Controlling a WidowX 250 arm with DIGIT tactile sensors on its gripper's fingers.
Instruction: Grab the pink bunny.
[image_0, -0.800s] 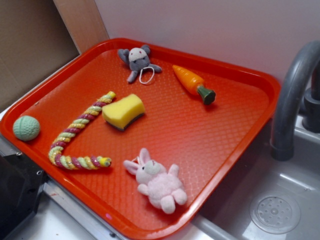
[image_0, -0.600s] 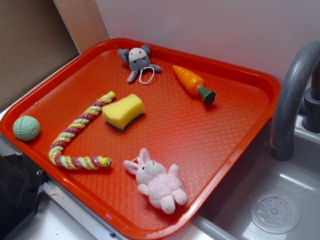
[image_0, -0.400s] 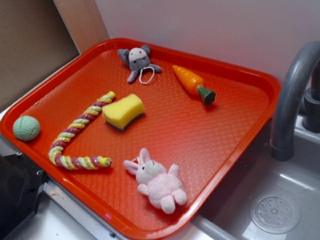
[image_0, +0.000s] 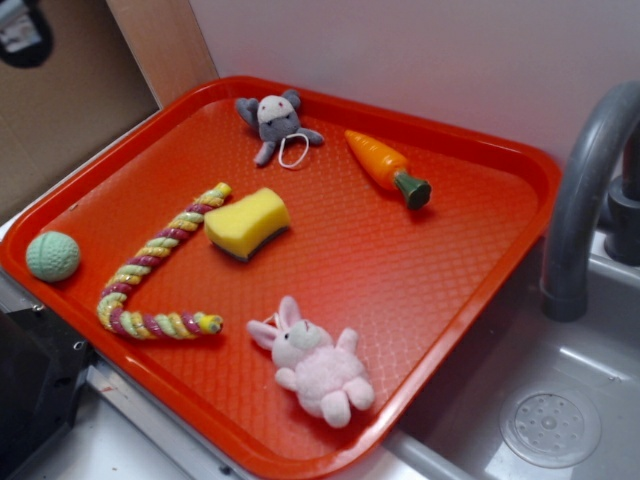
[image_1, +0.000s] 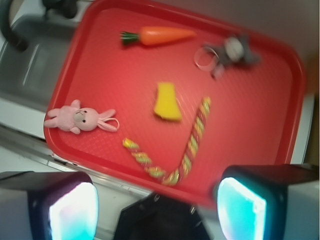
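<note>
Pink bunny retrieval is at the approach step; no contact exists yet. The gripper sits high above the near edge of the tray, and in the wrist view its two fingers stand wide apart with nothing between them, so it is released and empty. In the exterior view only a dark part of the arm shows at the top left corner.

Directly below the gripper lies the striped rope toy, bent into an L. Beyond it rests the yellow sponge. The pink bunny lies on its back in the tray corner nearest the sink, close to the rim, ears pointing toward the rope toy but apart from it. Farther off lie the carrot and the grey mouse; a green ball rests at the tray's left rim.

The next move likely calls for travel sideways to a point over the bunny, then descent with fingers straddling its body. The soft plush should compress readily under closure.
</note>
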